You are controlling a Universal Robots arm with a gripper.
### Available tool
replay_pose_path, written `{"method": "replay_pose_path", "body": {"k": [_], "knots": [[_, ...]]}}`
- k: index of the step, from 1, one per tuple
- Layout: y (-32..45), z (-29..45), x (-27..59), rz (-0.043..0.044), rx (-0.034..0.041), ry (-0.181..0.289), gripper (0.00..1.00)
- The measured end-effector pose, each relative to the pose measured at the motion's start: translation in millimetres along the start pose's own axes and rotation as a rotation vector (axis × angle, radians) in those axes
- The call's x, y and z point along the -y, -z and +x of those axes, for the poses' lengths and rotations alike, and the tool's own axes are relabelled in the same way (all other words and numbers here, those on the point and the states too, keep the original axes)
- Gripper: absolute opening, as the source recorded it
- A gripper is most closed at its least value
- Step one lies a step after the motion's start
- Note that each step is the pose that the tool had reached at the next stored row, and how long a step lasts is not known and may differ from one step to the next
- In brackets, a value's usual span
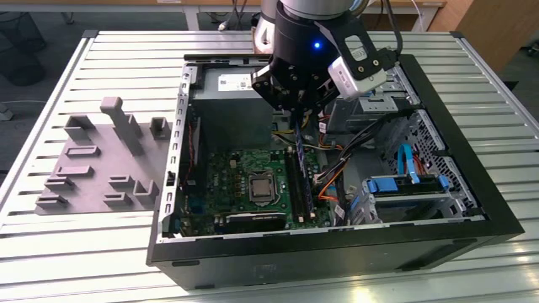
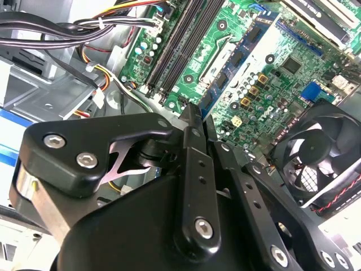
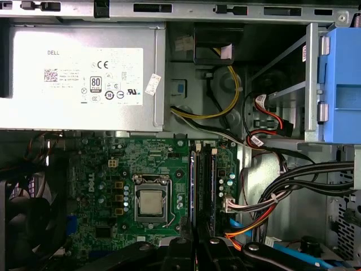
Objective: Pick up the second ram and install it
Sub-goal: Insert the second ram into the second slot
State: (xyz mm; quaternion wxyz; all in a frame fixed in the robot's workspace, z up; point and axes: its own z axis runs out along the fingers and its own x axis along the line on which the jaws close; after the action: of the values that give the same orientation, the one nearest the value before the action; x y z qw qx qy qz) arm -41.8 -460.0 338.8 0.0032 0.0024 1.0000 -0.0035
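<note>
Inside the open computer case [image 1: 471, 208], at twelve o'clock of the motherboard [image 1: 240, 170], the gripper [image 1: 300, 112] pinches the second ram [image 1: 302, 148] edge-down between closed fingers, lined up lengthwise over the memory slots [image 3: 204, 186] for seating

Black arm [image 1: 307, 44], blue light, black screwed hand [image 2: 192, 135]

We are seeing a table [image 1: 126, 57] of ribbed, brushed metal slats, looking pale and faintly shiny. The computer case [image 1: 471, 208] is showing a matt black shell and bare grey sheet metal inside. The fixture blocks [image 1: 93, 170] are looking like dull grey plastic. The claw [image 2: 192, 121] is showing matt black metal links with bright steel screws. The motherboard [image 3: 113, 169] is gleaming glossy green.
</note>
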Motion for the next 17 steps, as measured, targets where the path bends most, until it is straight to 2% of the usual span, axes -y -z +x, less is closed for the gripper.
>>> {"method": "replay_pose_path", "body": {"k": [17], "knots": [[-5.1, -2.3, -0.1, -0.0001, 0.0001, 0.000, 0.14]]}}
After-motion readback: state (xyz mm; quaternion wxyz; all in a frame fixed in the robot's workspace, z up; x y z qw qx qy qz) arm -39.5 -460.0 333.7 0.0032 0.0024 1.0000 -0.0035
